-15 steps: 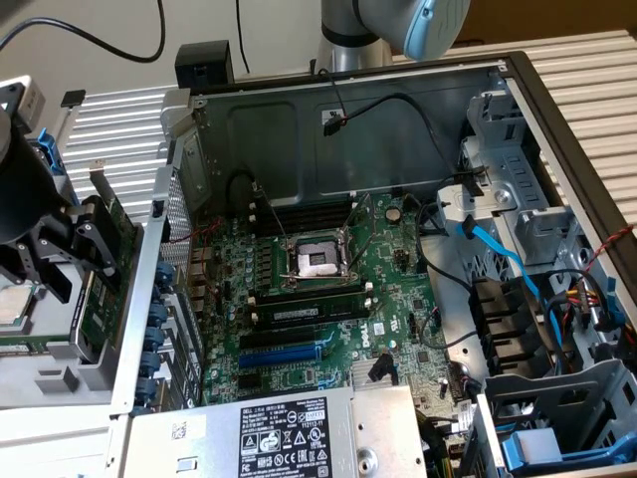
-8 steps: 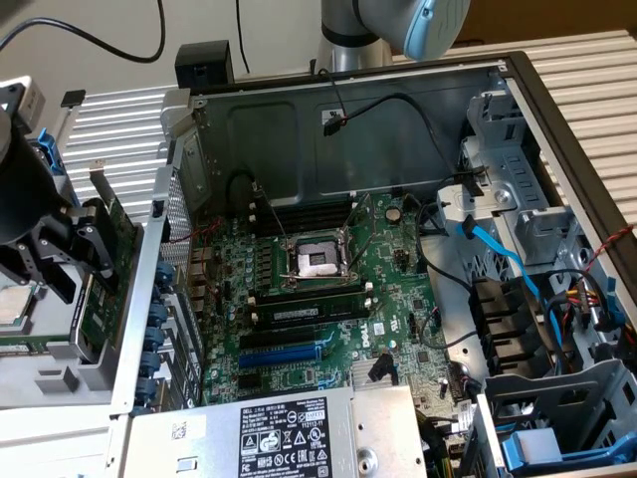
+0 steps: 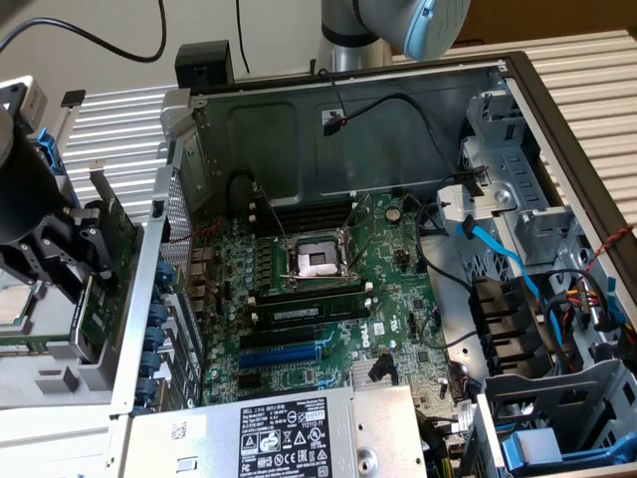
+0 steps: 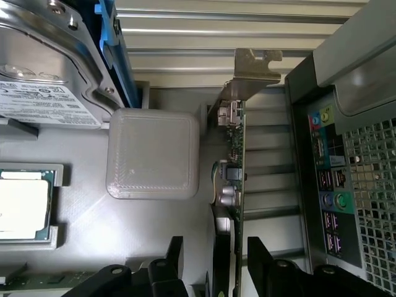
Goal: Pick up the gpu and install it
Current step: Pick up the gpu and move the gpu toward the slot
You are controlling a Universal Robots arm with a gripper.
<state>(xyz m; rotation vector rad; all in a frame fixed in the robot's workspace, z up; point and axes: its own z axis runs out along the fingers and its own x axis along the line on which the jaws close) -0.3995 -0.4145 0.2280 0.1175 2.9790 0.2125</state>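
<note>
We count one gpu [image 4: 238, 185], standing on its edge in a grey tray [image 4: 148, 229] outside the computer case [image 3: 518, 75], just beside the case's rear wall. From the wrist view we see it edge-on: a thin green circuit card, a glossy black shroud on one face and one bent silver metal bracket at its far end. In the exterior view the gpu [image 3: 111, 244] is at the left, between the arm's black head and the case.

There is one pincer [image 4: 215, 242], with two black, angular fingers [image 4: 174, 250]. They stand one on each side of the card, partly open. We see a gap on the shroud side, so the card is straddled but not clamped. In the exterior view the pincer [image 3: 88, 261] sits against the card.

The matte, finely textured tray also carries one translucent rounded-square block [image 4: 151, 154] with faint layered lines, one processor chip [image 4: 21, 207] with a pale metal lid, and one hard drive [image 4: 37, 80] with a white label beside a blue plastic rail [image 4: 108, 37]. The desk [image 4: 204, 25] is white and ribbed.

Inside the case lie one large green motherboard [image 3: 398, 299] with one square metal processor socket [image 3: 314, 261], one blue slot [image 3: 284, 351] and one labelled silver power supply [image 3: 289, 438].
</note>
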